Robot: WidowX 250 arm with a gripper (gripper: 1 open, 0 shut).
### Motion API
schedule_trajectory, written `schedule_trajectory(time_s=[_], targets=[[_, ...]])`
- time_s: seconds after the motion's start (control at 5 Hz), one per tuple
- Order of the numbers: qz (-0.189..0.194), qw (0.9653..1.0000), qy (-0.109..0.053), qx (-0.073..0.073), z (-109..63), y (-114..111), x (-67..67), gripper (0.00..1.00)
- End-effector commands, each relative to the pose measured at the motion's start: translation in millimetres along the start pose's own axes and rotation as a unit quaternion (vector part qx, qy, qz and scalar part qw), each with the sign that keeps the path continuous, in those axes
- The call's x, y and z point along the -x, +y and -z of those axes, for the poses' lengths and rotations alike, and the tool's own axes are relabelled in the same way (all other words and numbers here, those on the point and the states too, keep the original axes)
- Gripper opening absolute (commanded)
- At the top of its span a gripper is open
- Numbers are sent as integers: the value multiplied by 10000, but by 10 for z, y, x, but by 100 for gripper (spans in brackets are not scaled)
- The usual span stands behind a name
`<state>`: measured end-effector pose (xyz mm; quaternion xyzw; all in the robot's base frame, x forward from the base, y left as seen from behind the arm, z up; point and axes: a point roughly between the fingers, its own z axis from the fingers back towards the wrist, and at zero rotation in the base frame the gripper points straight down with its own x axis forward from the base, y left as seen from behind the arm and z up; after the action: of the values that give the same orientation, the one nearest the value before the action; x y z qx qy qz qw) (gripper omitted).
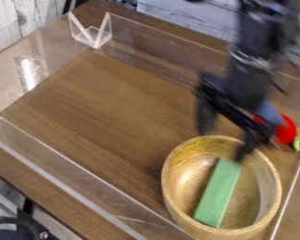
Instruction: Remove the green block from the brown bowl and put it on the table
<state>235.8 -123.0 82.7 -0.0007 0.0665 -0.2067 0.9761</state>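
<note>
The green block (220, 193) lies flat inside the brown bowl (175, 184), which stands at the front right of the table (102, 105). My gripper (232, 129) hangs just above the bowl's far rim, pointing down, its image smeared by motion. Its two dark fingers (205, 112) stand wide apart and open, with nothing between them. The block is untouched, just in front of and below the fingertips.
A red round toy (288, 132) sits right of the bowl, partly hidden behind the gripper. Clear acrylic walls (65, 192) edge the tabletop. A small clear acrylic stand (90, 31) is at the back left.
</note>
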Motion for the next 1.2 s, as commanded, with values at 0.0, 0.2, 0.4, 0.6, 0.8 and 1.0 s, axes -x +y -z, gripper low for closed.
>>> schedule_trajectory(time_s=[0.0,0.2,0.4,0.6,0.8,1.0], targets=[[333,9994,-94,-39,64,-187,-43,100],[411,9992,-6,7,90,-156,-52,100],[351,9994,-19,-18,-27,-47,-70,100],[232,9997,-44,-47,-150,85,-56,100],[-164,9998,-58,-20,-116,143,23,100],[-382,9992,-21,72,-31,152,82,100]])
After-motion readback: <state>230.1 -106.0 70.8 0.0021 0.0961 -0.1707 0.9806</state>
